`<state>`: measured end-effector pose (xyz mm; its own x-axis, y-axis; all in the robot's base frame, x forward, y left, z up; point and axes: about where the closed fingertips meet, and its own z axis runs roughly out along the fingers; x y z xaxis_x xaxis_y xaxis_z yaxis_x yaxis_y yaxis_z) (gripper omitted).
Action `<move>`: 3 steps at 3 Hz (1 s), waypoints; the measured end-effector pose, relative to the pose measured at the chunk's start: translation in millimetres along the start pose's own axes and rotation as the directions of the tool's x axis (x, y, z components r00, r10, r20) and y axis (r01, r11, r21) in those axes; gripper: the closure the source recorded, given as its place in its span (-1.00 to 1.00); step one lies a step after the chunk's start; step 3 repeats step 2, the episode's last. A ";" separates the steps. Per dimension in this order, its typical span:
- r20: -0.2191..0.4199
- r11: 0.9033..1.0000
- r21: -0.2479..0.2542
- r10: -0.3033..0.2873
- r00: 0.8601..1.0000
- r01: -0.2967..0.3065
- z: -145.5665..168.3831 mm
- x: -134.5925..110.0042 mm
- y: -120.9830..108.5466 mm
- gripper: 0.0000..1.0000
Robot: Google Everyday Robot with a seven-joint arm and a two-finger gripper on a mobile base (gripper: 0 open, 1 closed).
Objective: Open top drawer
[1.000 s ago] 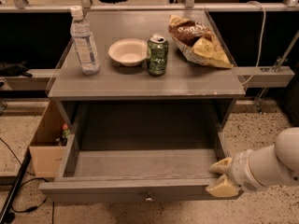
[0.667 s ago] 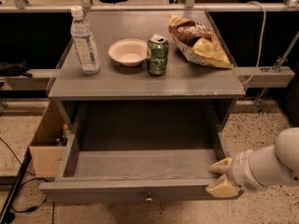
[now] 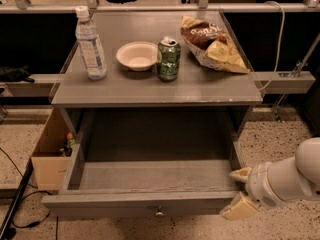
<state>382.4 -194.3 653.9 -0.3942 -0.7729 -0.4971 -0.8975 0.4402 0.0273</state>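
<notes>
The top drawer [image 3: 140,204] is a wide grey wooden drawer pulled far out of the grey cabinet, its deep box empty. A small round metal knob [image 3: 159,213] sits at the centre of its front panel. My gripper [image 3: 239,191] is at the drawer's front right corner, on a white arm coming in from the right. Its two tan fingers [image 3: 240,207] are spread, one above the front panel's right end and one below it, holding nothing.
On the cabinet top [image 3: 210,86] stand a water bottle [image 3: 90,45], a white bowl [image 3: 137,55], a green can [image 3: 168,58] and a chip bag [image 3: 212,44]. A cardboard box [image 3: 50,151] sits on the floor at the left. A black cable [image 3: 15,204] runs beside it.
</notes>
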 end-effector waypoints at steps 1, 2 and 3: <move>0.000 1.000 0.000 0.000 1.000 0.000 0.0 0.0 0.0 -1.00; 0.000 1.000 0.000 0.000 1.000 0.000 0.0 -0.1 0.0 -1.00; 0.000 1.000 0.000 0.000 1.000 0.000 0.0 -0.1 0.0 -1.00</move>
